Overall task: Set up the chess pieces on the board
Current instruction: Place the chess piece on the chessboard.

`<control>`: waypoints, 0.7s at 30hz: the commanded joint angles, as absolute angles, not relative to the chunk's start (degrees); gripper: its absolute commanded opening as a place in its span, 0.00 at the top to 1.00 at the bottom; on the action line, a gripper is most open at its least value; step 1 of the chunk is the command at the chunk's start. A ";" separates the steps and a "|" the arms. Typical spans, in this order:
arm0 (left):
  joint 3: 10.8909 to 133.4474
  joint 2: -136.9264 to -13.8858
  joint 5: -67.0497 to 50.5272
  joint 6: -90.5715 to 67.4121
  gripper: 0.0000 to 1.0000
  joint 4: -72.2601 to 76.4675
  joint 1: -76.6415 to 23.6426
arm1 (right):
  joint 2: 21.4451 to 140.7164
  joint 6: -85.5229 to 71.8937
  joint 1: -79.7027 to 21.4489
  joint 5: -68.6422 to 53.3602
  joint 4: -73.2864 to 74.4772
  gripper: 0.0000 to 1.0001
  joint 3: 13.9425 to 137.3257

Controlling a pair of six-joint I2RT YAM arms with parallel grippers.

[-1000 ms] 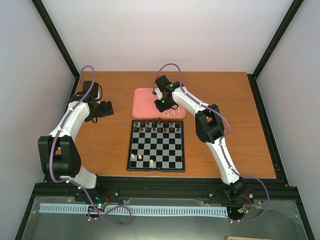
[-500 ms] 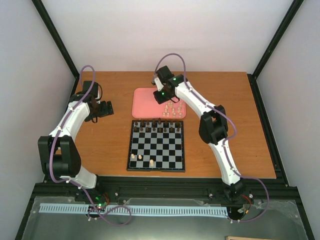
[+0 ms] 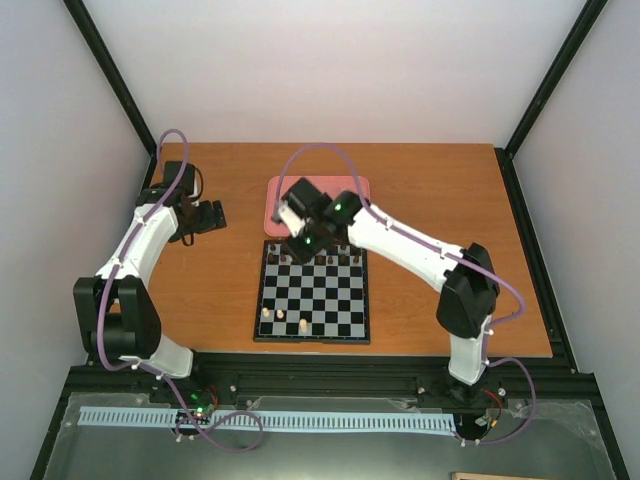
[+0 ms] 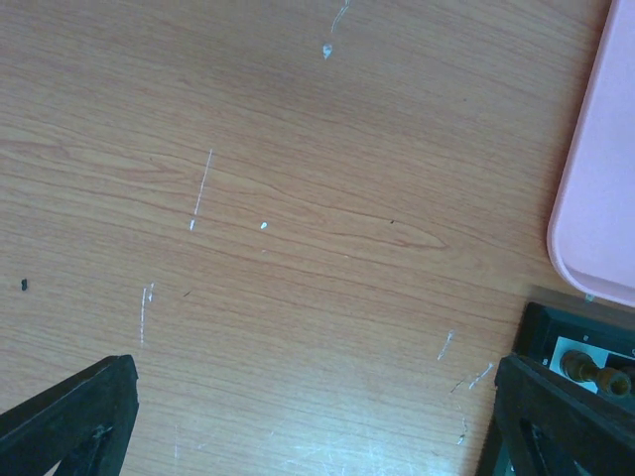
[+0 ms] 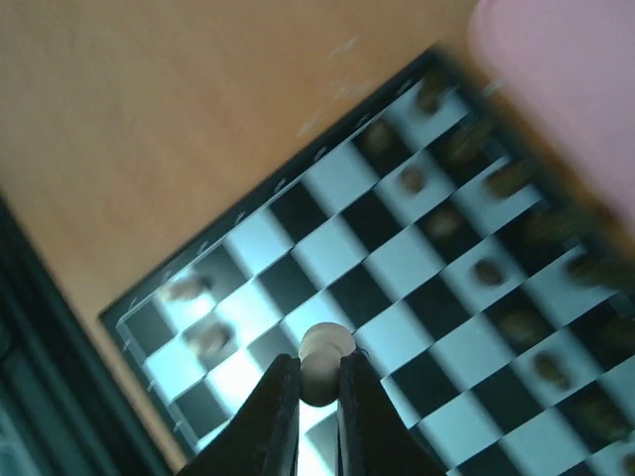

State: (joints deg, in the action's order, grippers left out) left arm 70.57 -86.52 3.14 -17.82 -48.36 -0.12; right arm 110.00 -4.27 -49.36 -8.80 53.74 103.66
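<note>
Right wrist cam: right end effector (image 5: 319, 382) is clamped on a cream-white chess piece (image 5: 324, 344), its round head poking up btwn the fingertips. Directly under it is the chessboard (image 5: 397, 268), blurred. Up-left of the fingers, other cream pieces (image 5: 208, 337) sit on squares by one board edge. Up-right of the fingers, dark brown pieces (image 5: 486, 270) stand in rows along the opposite side. Past those is the pink tray (image 5: 566, 79), top-right corner of view.

Left wrist cam: left end effector (image 4: 316, 397) has its fingers wide apart w/ nothing btwn them, only the wood surface (image 4: 298, 149) underneath. A chessboard corner w/ a dark piece lies just by its right finger. The tray's rounded edge is farther ahead on that side.
</note>
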 commanded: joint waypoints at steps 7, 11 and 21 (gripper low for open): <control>71.51 -83.08 2.96 -17.95 0.00 -47.76 -0.48 | 100.67 -10.13 -58.79 -10.10 46.61 0.97 82.85; 71.03 -82.86 2.91 -18.02 0.00 -47.30 -0.55 | 102.12 -9.90 -60.47 -10.34 45.26 0.97 81.16; 71.81 -83.33 3.25 -17.93 0.00 -47.31 -0.58 | 107.26 -7.92 -62.58 -9.05 43.55 0.97 81.58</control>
